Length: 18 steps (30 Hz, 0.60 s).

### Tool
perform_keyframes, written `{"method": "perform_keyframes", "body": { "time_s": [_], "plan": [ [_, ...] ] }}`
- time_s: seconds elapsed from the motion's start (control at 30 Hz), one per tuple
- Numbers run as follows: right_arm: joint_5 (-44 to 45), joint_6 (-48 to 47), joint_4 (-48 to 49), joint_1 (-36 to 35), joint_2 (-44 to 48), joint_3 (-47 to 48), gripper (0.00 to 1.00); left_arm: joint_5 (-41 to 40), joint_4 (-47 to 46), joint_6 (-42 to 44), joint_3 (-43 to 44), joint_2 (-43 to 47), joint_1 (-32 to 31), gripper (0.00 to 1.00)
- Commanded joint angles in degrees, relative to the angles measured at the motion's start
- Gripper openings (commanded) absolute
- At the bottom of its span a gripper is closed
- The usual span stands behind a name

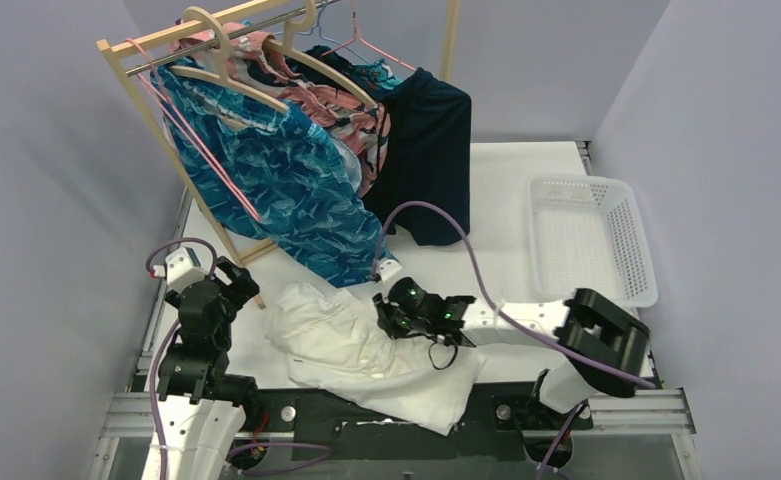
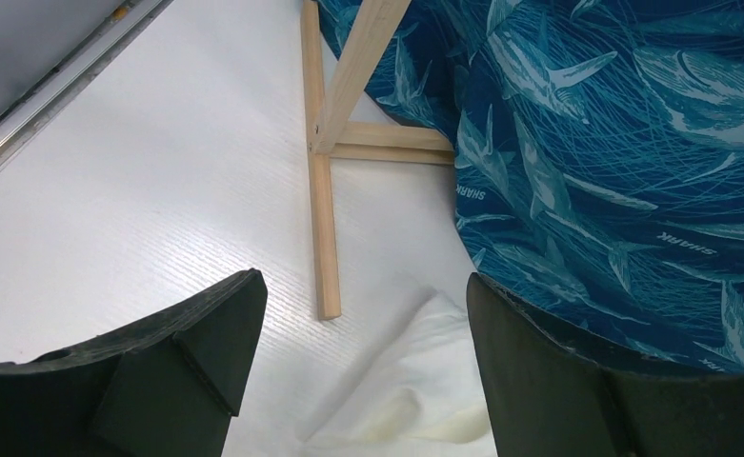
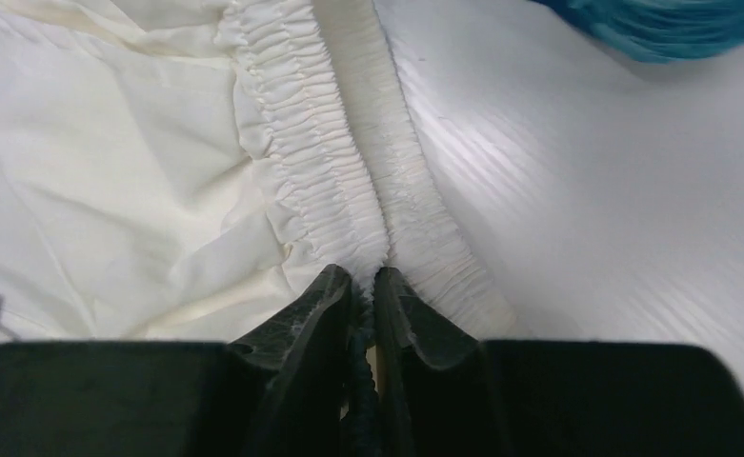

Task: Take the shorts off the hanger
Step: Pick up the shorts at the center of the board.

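Seen from above: a white table (image 1: 506, 200) w/ a light wooden clothes rack (image 1: 141, 38) at the back left.

Three pairs hang from the rack:
- Teal shark-print fabric shorts (image 1: 296, 190) at the front, hem low near the tabletop.
- Pink-and-navy floral shorts (image 1: 351, 120) behind them.
- Plain dark navy shorts (image 1: 426, 150) at the right end.

The plain white soft fabric shorts (image 1: 356, 355) are off the rack. They lie crumpled on the table at the near edge, btwn the two arms, w/ one corner over the dark front rail.

The right gripper (image 1: 384, 318) sits low at the right side of the white pair. In its wrist view we see the black fingers (image 3: 334, 295) pinched together on the gathered elastic waistband (image 3: 301, 143), w/ fabric caught btwn them.

The left gripper (image 1: 238, 282) is at the left, near the rack's base. In its wrist view the fingers stand wide apart over the tabletop, gripping nothing. Btwn them we see the rack's wooden foot bar (image 2: 322, 228) and a corner of the white pair. The teal hem is just beside the right-hand finger.

A white plastic mesh basket (image 1: 646, 250) sits at the table's right side, well apart from all the shorts.
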<state>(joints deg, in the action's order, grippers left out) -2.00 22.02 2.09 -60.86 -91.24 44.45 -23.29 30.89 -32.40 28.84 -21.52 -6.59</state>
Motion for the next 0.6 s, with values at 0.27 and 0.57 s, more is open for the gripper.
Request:
{"method": "perform_keyframes", "body": {
  "time_s": [0.27,0.57],
  "plan": [
    [29.5,3.2,-9.0,5.0,31.3,-5.9,0.01,1.3,-3.5,0.4,0.3,-0.4,0.5,0.77],
    [1.5,-0.4,-10.0,11.9,41.9,-3.5,0.08,1.9,-3.5,0.5,0.3,-0.8,0.5,0.77]
  ]
}}
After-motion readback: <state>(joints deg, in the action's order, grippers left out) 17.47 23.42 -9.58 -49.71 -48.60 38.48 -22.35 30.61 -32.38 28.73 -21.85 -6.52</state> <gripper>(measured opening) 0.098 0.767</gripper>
